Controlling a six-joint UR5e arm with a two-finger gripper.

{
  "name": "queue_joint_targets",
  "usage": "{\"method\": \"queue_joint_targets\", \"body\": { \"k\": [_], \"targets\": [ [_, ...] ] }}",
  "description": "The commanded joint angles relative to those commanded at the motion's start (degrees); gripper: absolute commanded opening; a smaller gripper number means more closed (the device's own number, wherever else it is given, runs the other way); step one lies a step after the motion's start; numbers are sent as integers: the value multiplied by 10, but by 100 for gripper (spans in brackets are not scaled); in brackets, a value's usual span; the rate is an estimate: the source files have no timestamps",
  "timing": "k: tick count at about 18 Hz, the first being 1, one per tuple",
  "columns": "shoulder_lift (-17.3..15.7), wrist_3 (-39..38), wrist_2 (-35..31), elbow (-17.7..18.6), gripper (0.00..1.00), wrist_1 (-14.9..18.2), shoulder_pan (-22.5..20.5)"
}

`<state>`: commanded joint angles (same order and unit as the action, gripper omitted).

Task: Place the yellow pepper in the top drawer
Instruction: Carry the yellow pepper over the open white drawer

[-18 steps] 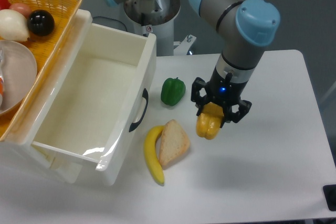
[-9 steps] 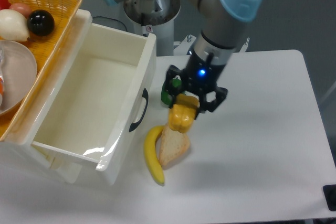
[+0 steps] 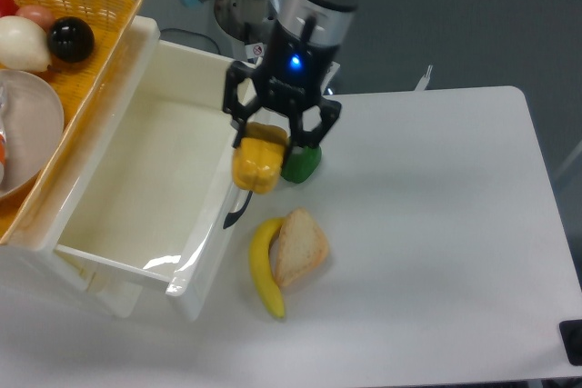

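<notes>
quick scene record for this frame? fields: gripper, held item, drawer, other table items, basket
gripper: shut on the yellow pepper, held in the air over the drawer's front wall
top drawer: open, nothing visible inside
table items: green pepper, banana, bread slice lying against the banana
orange basket: at the drawer's far left, holds a black ball

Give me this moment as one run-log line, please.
gripper: shut on yellow pepper | position: above top drawer front wall | release: not yet
</notes>
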<state>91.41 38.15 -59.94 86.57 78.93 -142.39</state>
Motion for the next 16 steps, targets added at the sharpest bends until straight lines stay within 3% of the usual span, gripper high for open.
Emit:
{"method": "queue_joint_targets", "body": {
  "k": [6,16],
  "targets": [
    [-11,-3,-4,35,10,-4,25],
    [-9,-27,-32,48,10,-7,75]
  ]
}}
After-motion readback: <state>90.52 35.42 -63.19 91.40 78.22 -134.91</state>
